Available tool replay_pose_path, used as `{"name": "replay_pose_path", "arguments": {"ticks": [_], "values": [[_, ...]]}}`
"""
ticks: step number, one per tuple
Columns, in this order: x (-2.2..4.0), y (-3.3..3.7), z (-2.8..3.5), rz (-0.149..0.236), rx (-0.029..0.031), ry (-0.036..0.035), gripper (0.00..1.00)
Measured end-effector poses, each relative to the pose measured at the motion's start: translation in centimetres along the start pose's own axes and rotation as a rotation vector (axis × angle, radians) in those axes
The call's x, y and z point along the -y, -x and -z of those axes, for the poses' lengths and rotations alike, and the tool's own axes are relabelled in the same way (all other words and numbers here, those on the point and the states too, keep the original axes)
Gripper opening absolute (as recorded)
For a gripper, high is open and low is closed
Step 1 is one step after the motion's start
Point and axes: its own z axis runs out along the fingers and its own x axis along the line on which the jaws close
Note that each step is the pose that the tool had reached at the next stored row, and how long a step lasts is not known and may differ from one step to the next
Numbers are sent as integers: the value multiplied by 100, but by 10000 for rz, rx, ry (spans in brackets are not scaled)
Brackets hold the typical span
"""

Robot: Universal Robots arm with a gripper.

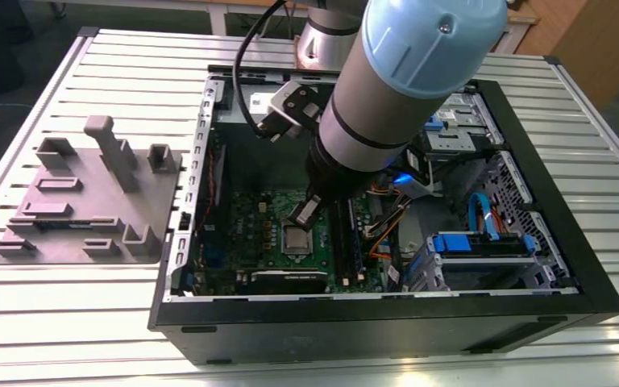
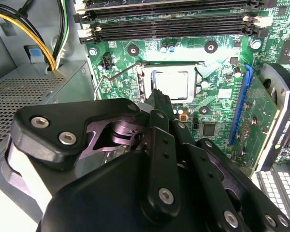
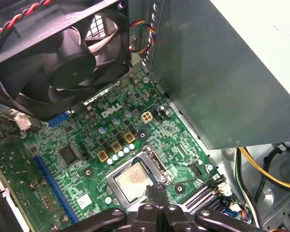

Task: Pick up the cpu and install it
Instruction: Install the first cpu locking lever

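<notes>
My fingers (image 2: 160, 99) empty, the cpu (image 2: 171, 83) seated
Pressed together and holding nothing, I hover near the chip, which lies flat in its socket (image 3: 157, 166) so the contacts can meet.

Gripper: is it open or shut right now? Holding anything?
Gripper: shut, holding nothing; its tips are near the cpu.

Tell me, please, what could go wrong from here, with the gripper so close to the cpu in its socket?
1. The gripper, shut, sits right at the edge of the cpu, which lies in the socket; a push down or sideways could scratch it or tilt it out of its seat.
2. The wire lever curves out beside the socket, near the gripper, and might catch on it.
</notes>
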Motion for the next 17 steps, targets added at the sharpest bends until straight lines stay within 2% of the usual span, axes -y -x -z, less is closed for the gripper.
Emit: {"name": "replay_pose_path", "arguments": {"ticks": [5, 12, 14, 17], "values": [[24, 20, 3, 1, 1, 0, 11], [145, 165, 13, 0, -2, 3, 11], [139, 217, 5, -1, -4, 3, 11], [91, 311, -20, -1, -3, 3, 11]]}}
